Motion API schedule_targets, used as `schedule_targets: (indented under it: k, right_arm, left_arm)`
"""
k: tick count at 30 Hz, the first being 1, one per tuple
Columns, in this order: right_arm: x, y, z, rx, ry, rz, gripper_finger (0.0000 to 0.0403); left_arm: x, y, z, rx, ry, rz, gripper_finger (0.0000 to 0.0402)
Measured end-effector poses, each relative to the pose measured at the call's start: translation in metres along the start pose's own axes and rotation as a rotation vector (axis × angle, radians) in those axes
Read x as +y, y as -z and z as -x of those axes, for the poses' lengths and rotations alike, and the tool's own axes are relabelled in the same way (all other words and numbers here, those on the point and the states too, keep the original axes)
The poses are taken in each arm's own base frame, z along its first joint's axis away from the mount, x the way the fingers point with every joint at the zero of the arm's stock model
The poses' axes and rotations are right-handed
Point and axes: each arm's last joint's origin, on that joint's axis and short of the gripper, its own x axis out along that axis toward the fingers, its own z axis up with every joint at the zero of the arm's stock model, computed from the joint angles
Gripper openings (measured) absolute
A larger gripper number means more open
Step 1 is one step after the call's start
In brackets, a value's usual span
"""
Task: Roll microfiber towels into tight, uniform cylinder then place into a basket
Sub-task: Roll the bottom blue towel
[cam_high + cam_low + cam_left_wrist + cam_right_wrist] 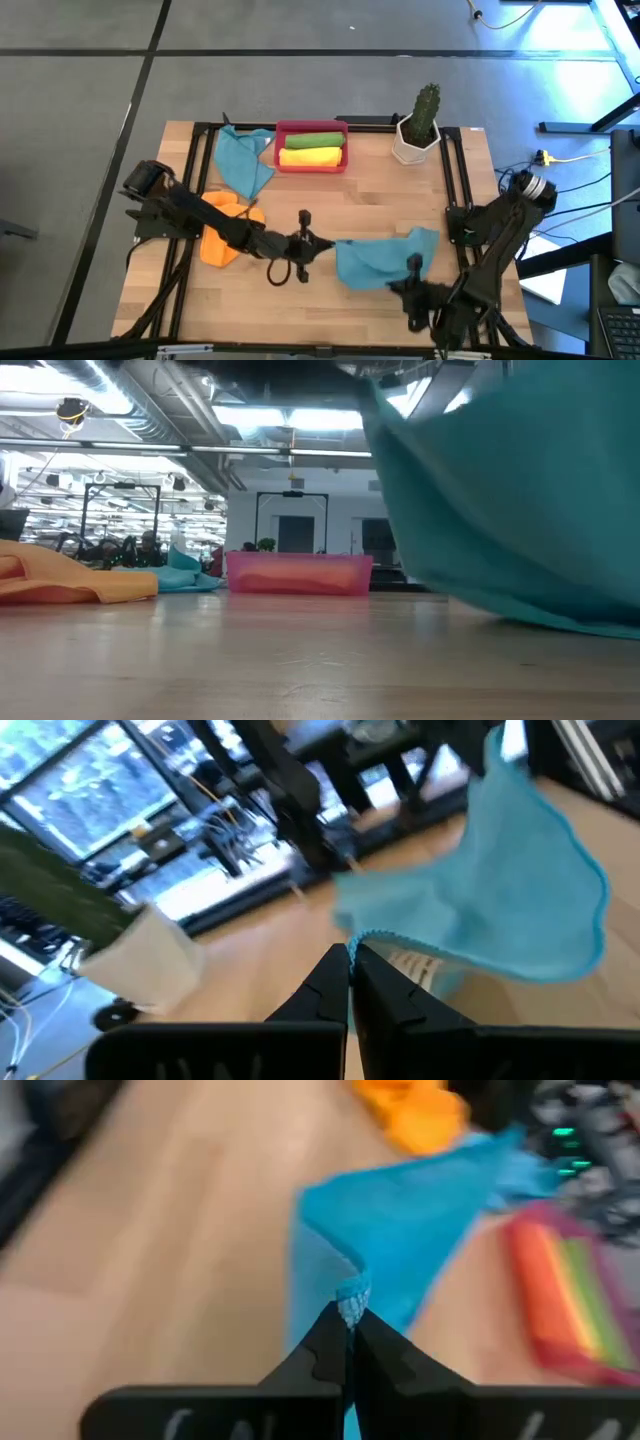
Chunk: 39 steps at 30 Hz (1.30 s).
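Rolls of green and yellow sit in my basket (312, 129); both my grippers (300, 245) (414, 264) pinch the teal towel (380, 262), unrolled

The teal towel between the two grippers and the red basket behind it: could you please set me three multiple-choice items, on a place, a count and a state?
1. Where does the red basket stand?
A. at the table's far edge, beside the cactus pot
B. at the near edge
C. under the left arm

2. How many rolled towels lie in it?
A. none
B. two
C. four

3. How is the teal towel held?
A. lying free
B. by one gripper
C. by both the left gripper and the right gripper

Key: 1 A, high view shows it; 2 B, one green, one yellow; 3 C, each wrist view shows shut fingers pinching an edge.
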Motion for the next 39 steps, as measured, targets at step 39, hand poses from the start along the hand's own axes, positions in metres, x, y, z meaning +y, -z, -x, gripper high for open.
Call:
schedule_targets:
  k: [39]
  right_arm:
    - [-0.14, -0.077, 0.042, -0.529, -0.428, -0.479, 0.0007]
  left_arm:
    - [0.029, -0.155, 0.156, -0.25, -0.138, 0.27, 0.0]
